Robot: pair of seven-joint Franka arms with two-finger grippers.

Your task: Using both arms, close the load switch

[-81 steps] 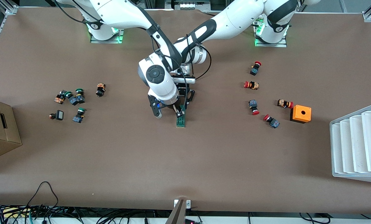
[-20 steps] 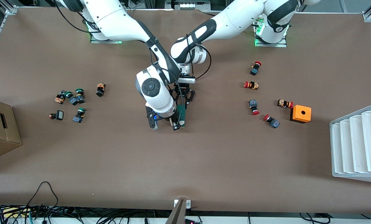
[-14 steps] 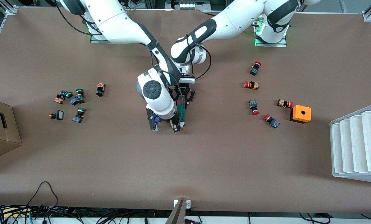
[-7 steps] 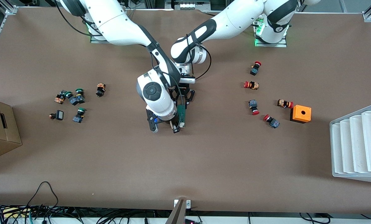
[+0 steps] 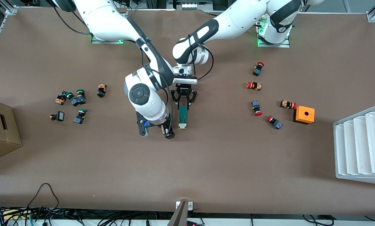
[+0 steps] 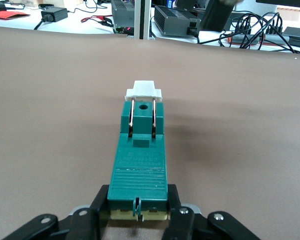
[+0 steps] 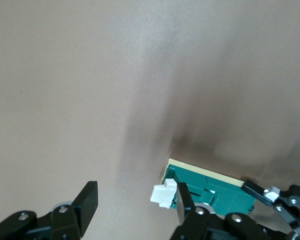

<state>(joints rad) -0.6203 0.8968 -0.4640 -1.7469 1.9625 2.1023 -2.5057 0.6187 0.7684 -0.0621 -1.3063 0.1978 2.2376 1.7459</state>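
The load switch (image 5: 182,116), a narrow dark-green block with a white piece (image 5: 182,126) at the end nearer the front camera, lies flat on the brown table at mid-table. My left gripper (image 5: 183,101) is shut on its end farther from the camera; the left wrist view shows the fingers (image 6: 101,200) clamping the block (image 6: 140,160). My right gripper (image 5: 156,134) is open and empty, raised beside the switch's white end, toward the right arm's end of the table. In the right wrist view one finger (image 7: 182,197) stands next to the white piece (image 7: 163,194).
Several red-capped push buttons (image 5: 256,107) and an orange box (image 5: 304,114) lie toward the left arm's end, with a white ribbed tray (image 5: 361,146) at the table's edge. Green-capped buttons (image 5: 77,99) and a cardboard box (image 5: 0,131) are toward the right arm's end.
My right gripper has drawn away from the switch's white end, toward the right arm's end and the front camera. The left gripper and the switch have stayed put.
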